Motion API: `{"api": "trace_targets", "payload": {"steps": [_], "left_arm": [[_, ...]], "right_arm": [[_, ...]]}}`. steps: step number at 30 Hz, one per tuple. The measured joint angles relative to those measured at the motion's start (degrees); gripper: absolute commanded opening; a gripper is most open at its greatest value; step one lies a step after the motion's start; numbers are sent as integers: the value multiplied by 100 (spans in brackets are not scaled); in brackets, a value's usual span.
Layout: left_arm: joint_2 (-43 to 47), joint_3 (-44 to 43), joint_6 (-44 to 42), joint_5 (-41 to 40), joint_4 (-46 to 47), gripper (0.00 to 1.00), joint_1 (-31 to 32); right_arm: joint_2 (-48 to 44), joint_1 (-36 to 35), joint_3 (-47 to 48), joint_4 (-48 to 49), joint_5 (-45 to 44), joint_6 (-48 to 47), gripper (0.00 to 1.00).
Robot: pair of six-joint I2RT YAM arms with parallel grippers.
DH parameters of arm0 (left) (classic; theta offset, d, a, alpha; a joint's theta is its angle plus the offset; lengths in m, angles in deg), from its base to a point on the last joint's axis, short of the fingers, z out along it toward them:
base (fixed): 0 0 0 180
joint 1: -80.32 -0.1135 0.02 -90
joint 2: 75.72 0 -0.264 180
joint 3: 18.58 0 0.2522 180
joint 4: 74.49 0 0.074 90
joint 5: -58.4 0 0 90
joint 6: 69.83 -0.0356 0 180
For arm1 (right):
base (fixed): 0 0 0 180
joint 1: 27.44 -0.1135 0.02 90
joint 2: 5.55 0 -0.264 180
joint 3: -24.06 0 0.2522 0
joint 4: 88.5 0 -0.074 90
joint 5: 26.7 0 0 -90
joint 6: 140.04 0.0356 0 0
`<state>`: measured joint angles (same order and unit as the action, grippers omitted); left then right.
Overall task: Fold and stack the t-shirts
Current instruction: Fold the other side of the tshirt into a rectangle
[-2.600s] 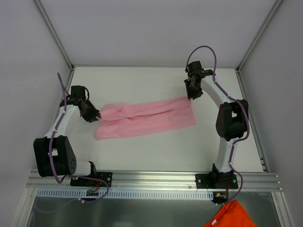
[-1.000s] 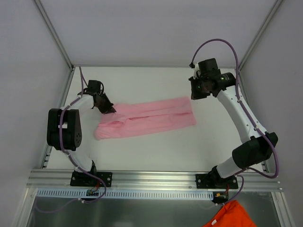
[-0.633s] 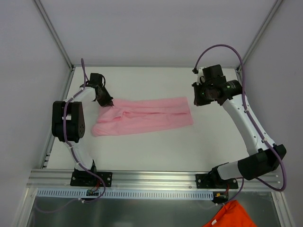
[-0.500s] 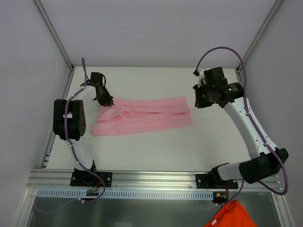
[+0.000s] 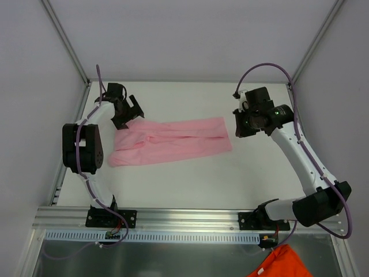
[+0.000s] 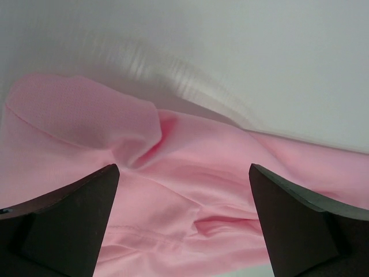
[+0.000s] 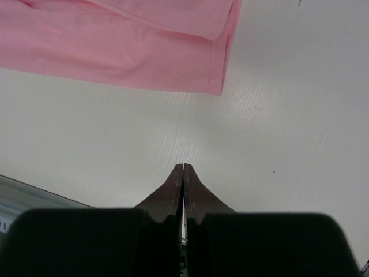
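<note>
Top external view, light pink t-shirt [image 5: 173,141] folded into a long band across the table's [image 5: 190,184] middle, left end rumpled, left gripper [image 5: 131,113] spread wide above it, right gripper [image 5: 237,126] pinched together, empty, beside right end.

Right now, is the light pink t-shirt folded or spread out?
Folded: the thin light pink fabric t-shirt lies as a narrow band, overlapping layers visible at its right end.

We note a white table [image 5: 184,184] enclosed by grey walls [image 5: 190,34], with slanted metal posts [image 5: 64,41] at the far corners. An aluminium rail [image 5: 190,218] runs along the table's near edge. Below the rail, bottom right, lies crumpled orange fabric [image 5: 282,264]; we cannot tell what kind.
</note>
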<state>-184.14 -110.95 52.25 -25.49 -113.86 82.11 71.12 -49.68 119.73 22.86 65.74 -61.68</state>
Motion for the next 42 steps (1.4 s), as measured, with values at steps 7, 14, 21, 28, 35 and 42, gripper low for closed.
{"api": "trace_targets", "payload": {"steps": [7,14,21,28,35,42], "left_arm": [[710,-278,7,267,-22,99,0],[1156,146,286,841,155,99,105],[1167,870,562,1213,234,99,365],[1169,1056,588,1296,247,99,647],[1322,1639,586,1270,219,99,728],[1405,1777,577,1248,219,99,728]], "right_arm": [[369,-267,-63,223,138,111,3],[1526,-511,94,623,442,197,1],[2907,-540,892,846,929,326,1],[3421,-564,1499,922,1023,326,1],[3421,-623,1370,1016,990,334,1],[3467,-918,828,1139,706,317,1]]}}
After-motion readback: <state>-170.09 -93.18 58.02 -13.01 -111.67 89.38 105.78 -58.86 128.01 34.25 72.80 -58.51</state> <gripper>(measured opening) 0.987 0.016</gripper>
